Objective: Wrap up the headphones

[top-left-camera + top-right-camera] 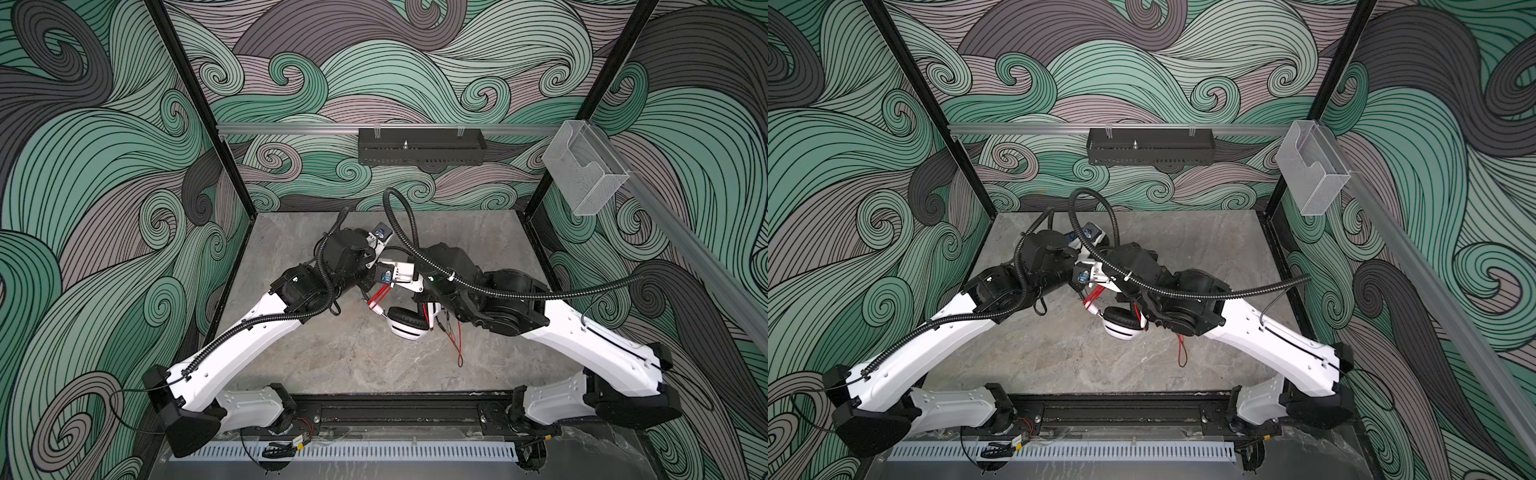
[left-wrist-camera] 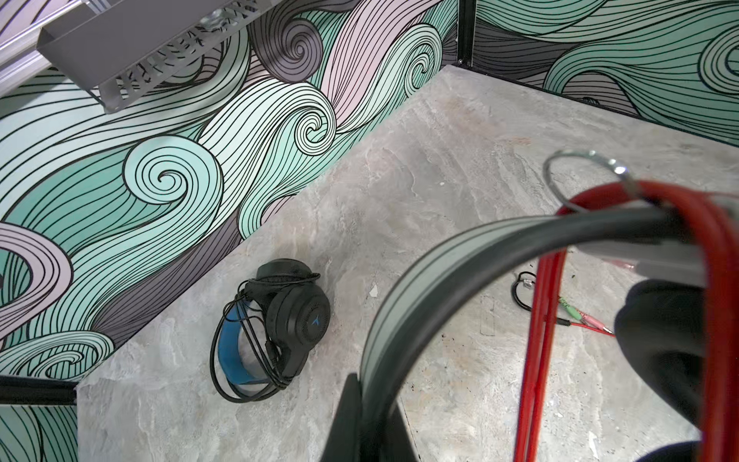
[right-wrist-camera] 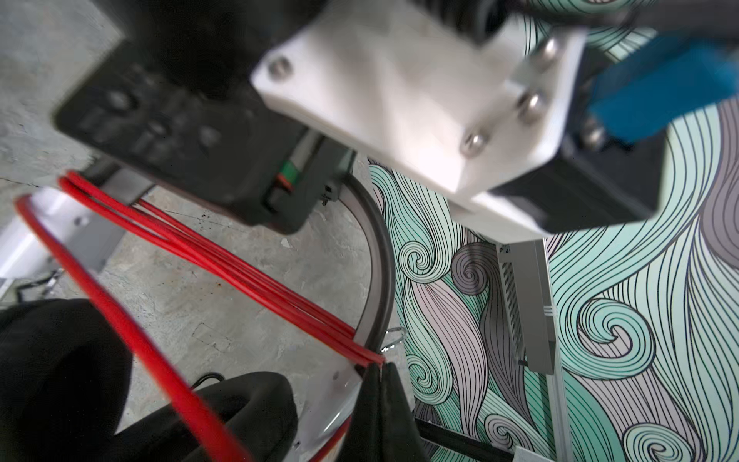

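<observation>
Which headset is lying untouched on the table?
The black headset with the blue-lined band, its black cable looped around it. The white headset with the red cable is gripped by the left hand and right hand.

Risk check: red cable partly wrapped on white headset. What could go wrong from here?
1. The red cable loops look slack, pinned by the right end effector; letting go may unwind them.
2. The cable tail trails on the table and could snag.
3. The left end effector on the headband sits close to the right wrist; they may collide.
</observation>
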Motion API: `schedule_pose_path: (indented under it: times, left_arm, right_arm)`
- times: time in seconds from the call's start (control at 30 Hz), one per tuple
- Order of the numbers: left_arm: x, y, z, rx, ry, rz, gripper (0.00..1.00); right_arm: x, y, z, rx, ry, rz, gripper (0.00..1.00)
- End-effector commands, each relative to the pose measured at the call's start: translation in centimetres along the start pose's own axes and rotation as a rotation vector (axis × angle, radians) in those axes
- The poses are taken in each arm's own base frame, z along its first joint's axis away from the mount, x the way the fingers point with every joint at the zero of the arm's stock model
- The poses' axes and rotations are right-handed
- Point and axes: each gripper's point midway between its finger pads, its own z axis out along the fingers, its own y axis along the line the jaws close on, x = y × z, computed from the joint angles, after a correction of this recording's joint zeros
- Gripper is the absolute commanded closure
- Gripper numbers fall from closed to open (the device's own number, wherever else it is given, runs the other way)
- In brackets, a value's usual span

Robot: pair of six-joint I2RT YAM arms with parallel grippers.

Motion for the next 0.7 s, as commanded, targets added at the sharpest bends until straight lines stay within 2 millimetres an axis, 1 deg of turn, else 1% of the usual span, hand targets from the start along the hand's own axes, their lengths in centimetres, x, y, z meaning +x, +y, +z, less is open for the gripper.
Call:
schedule_pose_path:
  times: [0.0, 0.07, 0.17, 0.3, 0.57, 0.67]
  left_arm:
    - [0.3, 1.3, -0.1, -0.070, 0.041, -0.056, 1.00]
    - [0.4, 1.5, 0.1, -0.094, 0.050, -0.077, 1.00]
    - [0.8, 1.8, 0.1, -0.117, 0.072, -0.078, 1.00]
    - [0.9, 2.4, -0.5, -0.144, 0.062, -0.094, 1.00]
    - [0.9, 3.1, -0.9, -0.177, 0.053, -0.164, 1.00]
    - [1.1, 3.9, -0.9, -0.208, 0.059, -0.229, 1.00]
  right_arm:
    - [-2.8, -1.9, -2.3, 0.048, -0.101, 0.083, 1.00]
    - [-4.1, -1.6, -2.8, 0.025, -0.137, 0.136, 1.00]
    - [-5.1, -1.0, -3.5, -0.042, -0.189, 0.245, 1.00]
    - [-4.8, -0.1, -3.4, -0.073, -0.185, 0.282, 1.00]
    - [-5.5, 1.6, -4.5, -0.201, -0.236, 0.397, 1.00]
    - [-6.1, 3.2, -4.8, -0.254, -0.247, 0.407, 1.00]
